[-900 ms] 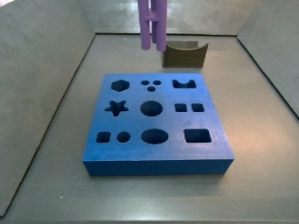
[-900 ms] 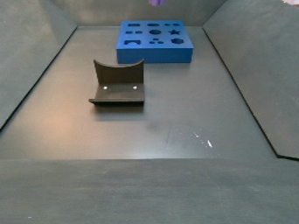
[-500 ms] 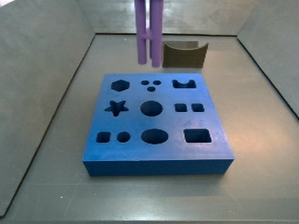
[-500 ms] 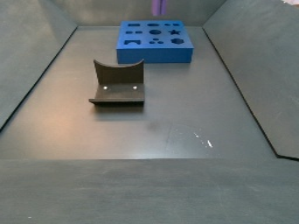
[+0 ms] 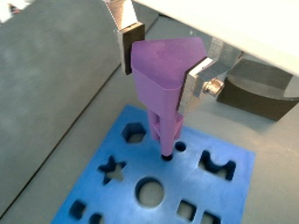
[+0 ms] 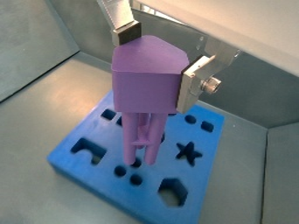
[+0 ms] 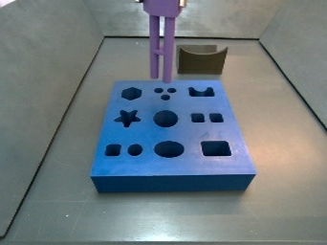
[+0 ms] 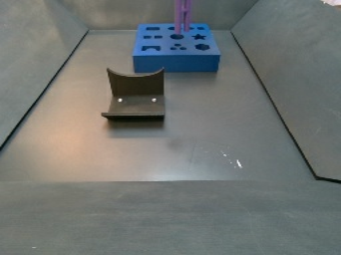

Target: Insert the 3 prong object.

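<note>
My gripper (image 5: 163, 63) is shut on the wide top of the 3 prong object (image 5: 162, 87), a light-purple piece with parallel rods hanging down; both also show in a wrist view, gripper (image 6: 158, 57) and piece (image 6: 146, 96). In a side view the piece (image 7: 160, 48) hangs upright over the far edge of the blue block (image 7: 192, 134). Its rod tips are just above the three small round holes (image 7: 163, 93). Only the fingers' lower edge shows at that view's top. In the far side view the piece (image 8: 182, 12) stands over the block (image 8: 180, 62).
A dark brown curved block (image 7: 202, 59) stands behind the blue block; it also shows in a side view (image 8: 135, 95) and a wrist view (image 5: 263, 92). The blue block has several other shaped holes. Grey walls close in the floor on the sides.
The gripper has come down with the purple piece; its rod tips went from well above the block's far edge to just over the three small holes.
</note>
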Controlling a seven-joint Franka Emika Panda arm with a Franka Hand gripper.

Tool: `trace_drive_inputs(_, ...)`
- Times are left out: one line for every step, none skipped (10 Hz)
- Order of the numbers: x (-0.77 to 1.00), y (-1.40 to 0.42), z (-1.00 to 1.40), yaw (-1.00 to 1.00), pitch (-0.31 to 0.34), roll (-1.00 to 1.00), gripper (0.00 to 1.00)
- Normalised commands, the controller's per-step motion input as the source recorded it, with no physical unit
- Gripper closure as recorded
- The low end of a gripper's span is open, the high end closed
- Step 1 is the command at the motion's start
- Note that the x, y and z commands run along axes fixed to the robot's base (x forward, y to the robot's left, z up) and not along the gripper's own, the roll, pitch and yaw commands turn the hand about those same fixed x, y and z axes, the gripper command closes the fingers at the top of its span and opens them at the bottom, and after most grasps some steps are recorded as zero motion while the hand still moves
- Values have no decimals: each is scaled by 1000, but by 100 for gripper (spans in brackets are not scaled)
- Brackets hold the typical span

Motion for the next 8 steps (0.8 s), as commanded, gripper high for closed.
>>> trace_drive_inputs(229,126,-229,-737,-84,-206,100)
trace_drive_inputs(163,29,-269,-969,-11,-47,100)
trace_drive_inputs(151,0,-203,-880,0,13,100)
trace_drive_inputs(183,0,-171,-706,90,84,100)
trace_drive_inputs(126,0,-186,-706,116,134,100)
trace_drive_inputs(80,0,-246,-626,111,139,100)
trace_drive_inputs(117,0,-249,-569,100,114,100)
trace_drive_inputs(20,0,-209,-317,67,103,100)
